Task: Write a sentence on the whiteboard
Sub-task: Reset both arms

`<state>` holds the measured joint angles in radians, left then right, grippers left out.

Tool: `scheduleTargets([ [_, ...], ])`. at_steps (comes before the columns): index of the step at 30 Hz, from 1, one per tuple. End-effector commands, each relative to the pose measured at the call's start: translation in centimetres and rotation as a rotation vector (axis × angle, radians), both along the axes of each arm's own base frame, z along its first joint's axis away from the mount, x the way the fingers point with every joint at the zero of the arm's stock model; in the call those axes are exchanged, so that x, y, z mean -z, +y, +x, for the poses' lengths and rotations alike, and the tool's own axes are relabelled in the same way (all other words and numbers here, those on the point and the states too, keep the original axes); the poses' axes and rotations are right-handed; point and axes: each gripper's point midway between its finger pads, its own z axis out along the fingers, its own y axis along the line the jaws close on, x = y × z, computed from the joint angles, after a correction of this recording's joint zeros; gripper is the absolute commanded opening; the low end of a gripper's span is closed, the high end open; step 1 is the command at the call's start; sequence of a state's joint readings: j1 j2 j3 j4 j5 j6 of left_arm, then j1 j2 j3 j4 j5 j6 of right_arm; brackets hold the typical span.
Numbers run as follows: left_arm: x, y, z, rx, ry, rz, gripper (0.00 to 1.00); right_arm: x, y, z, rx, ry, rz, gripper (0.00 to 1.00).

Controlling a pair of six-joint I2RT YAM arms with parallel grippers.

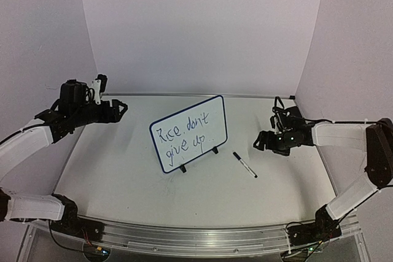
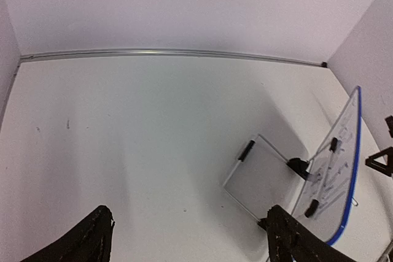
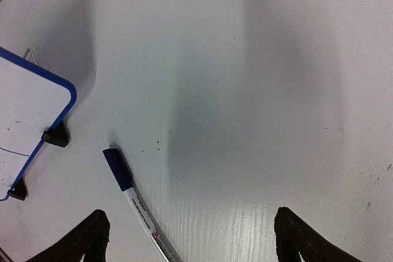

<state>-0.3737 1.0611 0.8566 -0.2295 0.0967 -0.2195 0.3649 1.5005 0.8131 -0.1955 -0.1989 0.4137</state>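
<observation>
The whiteboard (image 1: 209,115), blue-framed, stands tilted on two black clip feet at the table's middle. The sentence (image 1: 184,134) on it reads "Rice, don't give up" in two dark lines. A blue-capped marker (image 1: 244,165) lies flat on the table right of the board. My left gripper (image 1: 120,110) hovers open to the board's left and sees its back (image 2: 341,164). My right gripper (image 1: 263,141) is open to the right of the marker. In the right wrist view the marker (image 3: 132,197) lies loose on the table near the left finger of that gripper (image 3: 191,228), beside the board's corner (image 3: 31,108).
White walls close in the table at the back and both sides, with a metal strip (image 2: 166,53) along the back wall's foot. A wire stand (image 2: 264,176) rests on the table behind the board. An aluminium rail (image 1: 196,237) runs along the near edge.
</observation>
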Motion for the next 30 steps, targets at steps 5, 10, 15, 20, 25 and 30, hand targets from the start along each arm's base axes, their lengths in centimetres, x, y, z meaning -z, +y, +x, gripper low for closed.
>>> scheduleTargets([
  [5, 2.3, 11.0, 4.8, -0.346, -0.015, -0.065, 0.87, -7.3, -7.3, 2.6, 0.165, -0.259, -0.115, 0.9],
  [10, 1.8, 16.9, 5.2, -0.554, -0.145, 0.019, 0.92, -12.4, -10.2, 2.1, 0.241, -0.507, -0.176, 0.91],
  [15, 2.8, 18.9, 4.0, -0.646, -0.27, 0.111, 0.97, -14.1, -12.2, 0.4, 0.328, -0.725, -0.193, 0.91],
  [20, 6.3, 19.0, 3.3, -0.649, -0.252, 0.122, 0.99, -11.3, -13.6, -0.8, 0.387, -0.763, -0.235, 0.91],
  [25, 8.0, 19.0, 3.0, -0.653, -0.234, 0.112, 0.99, -10.6, -13.9, -1.2, 0.388, -0.772, -0.251, 0.91],
  [30, 7.9, 19.0, 3.1, -0.657, -0.242, 0.111, 0.99, -10.7, -13.9, -1.2, 0.383, -0.776, -0.262, 0.91],
])
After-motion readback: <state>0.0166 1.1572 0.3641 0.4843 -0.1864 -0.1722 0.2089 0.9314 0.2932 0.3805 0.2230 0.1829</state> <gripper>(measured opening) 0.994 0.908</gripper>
